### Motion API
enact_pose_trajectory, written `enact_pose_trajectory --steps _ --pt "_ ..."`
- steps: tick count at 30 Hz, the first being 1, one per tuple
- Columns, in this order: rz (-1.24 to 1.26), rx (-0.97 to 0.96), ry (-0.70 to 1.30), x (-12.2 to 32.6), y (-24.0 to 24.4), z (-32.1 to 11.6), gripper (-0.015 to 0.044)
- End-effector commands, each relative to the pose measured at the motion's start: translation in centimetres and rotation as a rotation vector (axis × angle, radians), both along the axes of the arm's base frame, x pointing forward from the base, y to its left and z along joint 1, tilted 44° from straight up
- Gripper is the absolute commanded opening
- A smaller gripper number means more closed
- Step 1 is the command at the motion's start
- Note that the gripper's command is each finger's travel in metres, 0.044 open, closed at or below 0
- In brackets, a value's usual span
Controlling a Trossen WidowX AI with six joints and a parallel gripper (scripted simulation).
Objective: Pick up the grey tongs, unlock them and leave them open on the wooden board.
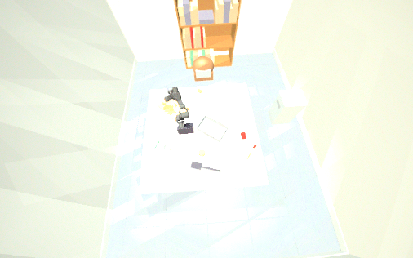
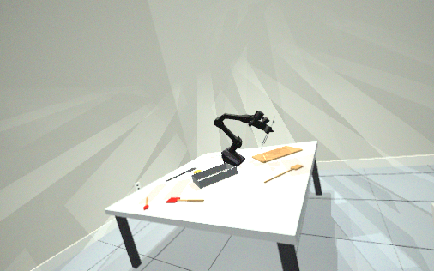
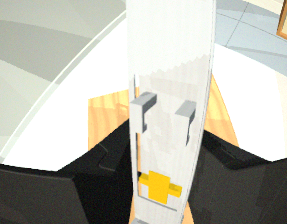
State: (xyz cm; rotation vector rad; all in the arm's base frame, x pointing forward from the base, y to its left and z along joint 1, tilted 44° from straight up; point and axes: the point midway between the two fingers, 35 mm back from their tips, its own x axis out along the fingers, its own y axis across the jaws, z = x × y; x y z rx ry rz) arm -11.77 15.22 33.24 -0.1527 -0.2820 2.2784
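Note:
My gripper (image 2: pixel 270 129) (image 3: pixel 155 125) is shut on the grey tongs (image 2: pixel 265 138) (image 3: pixel 168 78) and holds them in the air. In the exterior view the tongs stand steeply, with two thin arm ends low and the other end above the fingers. In the wrist view the yellow lock piece (image 3: pixel 159 186) lies near the image bottom, apart from the two grey hooks (image 3: pixel 145 106) (image 3: pixel 186 112). The wooden board (image 1: pixel 170 108) (image 2: pixel 277 154) (image 3: pixel 106 120) lies below, behind the tongs in the wrist view. The roasting tin (image 2: pixel 219 178) stands beside the arm's base, without the tongs across it.
A wooden turner (image 2: pixel 296 167) lies near the board. Two red-headed tools (image 1: pixel 243 135) (image 2: pixel 172 200) lie beyond the tin. A dark spatula (image 1: pixel 196 165) (image 2: pixel 182 174) and a small yellow object (image 1: pixel 202 153) (image 2: pixel 197 171) are on the tin's other side.

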Motion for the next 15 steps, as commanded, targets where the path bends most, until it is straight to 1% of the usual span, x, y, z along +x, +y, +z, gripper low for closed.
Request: enact_pose_trajectory --steps 1,11,15 --pt "0.029 0.097 0.014 0.1 -0.8 0.2 -0.015" --pt "0.079 0.349 0.008 0.3 -2.9 0.3 -0.015" --pt "0.082 0.367 0.006 0.3 -3.0 0.3 -0.015"
